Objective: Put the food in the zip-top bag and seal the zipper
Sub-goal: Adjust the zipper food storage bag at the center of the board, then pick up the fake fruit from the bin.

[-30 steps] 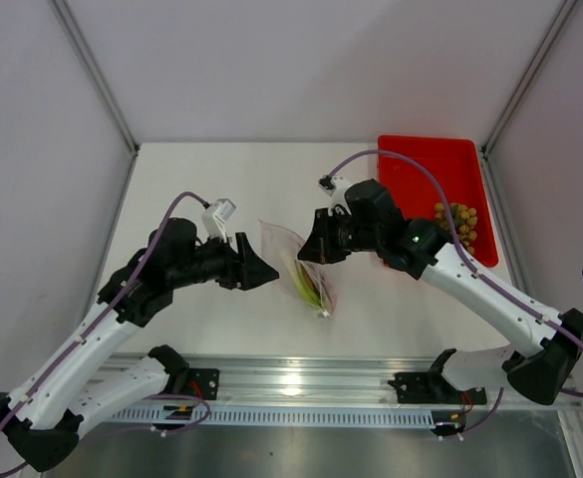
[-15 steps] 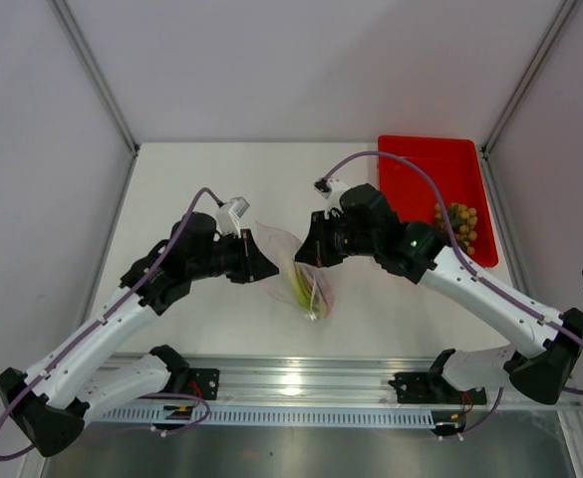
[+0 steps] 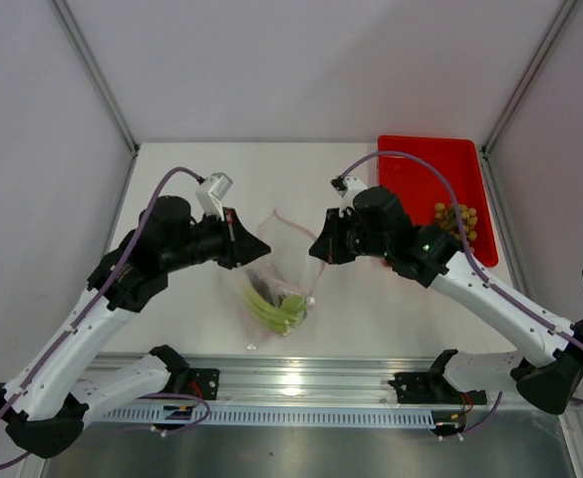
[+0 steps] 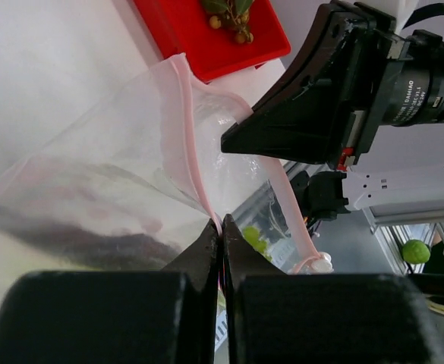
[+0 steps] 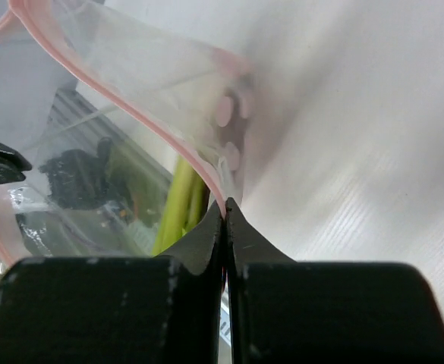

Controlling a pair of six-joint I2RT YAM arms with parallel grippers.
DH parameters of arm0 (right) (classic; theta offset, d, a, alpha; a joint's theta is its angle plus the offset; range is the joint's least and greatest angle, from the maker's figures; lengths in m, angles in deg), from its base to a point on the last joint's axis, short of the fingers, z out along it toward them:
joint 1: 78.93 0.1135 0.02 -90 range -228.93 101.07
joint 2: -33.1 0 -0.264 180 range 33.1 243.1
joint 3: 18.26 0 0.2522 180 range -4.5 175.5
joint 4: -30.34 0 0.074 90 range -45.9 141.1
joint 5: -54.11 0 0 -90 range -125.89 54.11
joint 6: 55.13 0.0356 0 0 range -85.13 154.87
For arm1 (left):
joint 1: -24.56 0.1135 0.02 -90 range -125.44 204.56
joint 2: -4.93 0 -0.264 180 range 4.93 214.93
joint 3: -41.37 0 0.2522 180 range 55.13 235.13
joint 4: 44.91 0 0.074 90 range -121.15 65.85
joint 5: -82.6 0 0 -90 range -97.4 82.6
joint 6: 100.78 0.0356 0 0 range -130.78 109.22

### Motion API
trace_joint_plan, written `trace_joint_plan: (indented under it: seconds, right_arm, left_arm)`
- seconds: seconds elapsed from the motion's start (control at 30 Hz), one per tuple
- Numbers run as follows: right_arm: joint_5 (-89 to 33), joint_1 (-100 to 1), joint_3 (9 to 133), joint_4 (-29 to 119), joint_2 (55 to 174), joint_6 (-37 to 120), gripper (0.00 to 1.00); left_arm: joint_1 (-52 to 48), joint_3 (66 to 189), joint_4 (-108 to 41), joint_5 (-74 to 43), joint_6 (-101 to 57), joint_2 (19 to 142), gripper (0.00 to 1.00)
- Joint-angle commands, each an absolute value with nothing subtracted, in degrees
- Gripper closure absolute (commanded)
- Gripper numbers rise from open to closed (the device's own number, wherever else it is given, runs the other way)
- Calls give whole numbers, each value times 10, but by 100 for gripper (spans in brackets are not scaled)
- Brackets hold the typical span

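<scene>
High top view looking down, wrist views close — sharing bag

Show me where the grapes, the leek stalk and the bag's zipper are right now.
grapes (image 3: 457,221): top external view, middle of the bunch on the red tray (image 3: 411,164).
leek stalk (image 3: 276,309): top external view, green part inside the zip-top bag (image 3: 289,264).
zipper (image 4: 188,121): left wrist view, pink strip along the open rim.
</scene>
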State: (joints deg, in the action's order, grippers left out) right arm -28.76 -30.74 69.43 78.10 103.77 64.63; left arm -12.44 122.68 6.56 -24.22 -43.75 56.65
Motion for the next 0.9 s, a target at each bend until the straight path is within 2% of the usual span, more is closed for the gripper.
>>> trace_joint_plan:
  seconds: [0.0, 0.07, 0.13, 0.17, 0.2, 0.3, 0.5, 0.63, 0.73, 0.87]
  right_arm:
    - [-290, -318, 679, 772, 1023, 640, 99]
    - [-290, -321, 663, 772, 1018, 641, 96]
    - [-289, -323, 650, 775, 1015, 644, 88]
    - [-290, -323, 646, 775, 1013, 643, 83]
    - [-294, -324, 642, 780, 1010, 643, 70]
    - [-305, -330, 640, 800, 1001, 643, 52]
    - [-354, -370, 663, 855, 949, 646, 29]
    - [-413, -409, 686, 882, 919, 635, 23]
    - [-487, -458, 688, 897, 908, 633, 13]
    - [-532, -558, 666, 883, 927, 633, 13]
  left_arm:
    - [-125, 1237, 33, -280, -425, 592, 99]
    - [-126, 1203, 15, -293, -429, 605, 99]
    - [-126, 1171, -15, -310, -434, 621, 100]
    - [-125, 1157, -34, -312, -437, 623, 100]
    - [-125, 1152, -40, -315, -437, 630, 99]
    - [-126, 1139, -52, -316, -436, 639, 99]
    - [-125, 1142, -72, -325, -430, 661, 99]
    - [-125, 1151, -78, -332, -429, 669, 99]
    - [-125, 1150, -80, -336, -427, 668, 99]
    - [-126, 1137, -93, -350, -430, 659, 100]
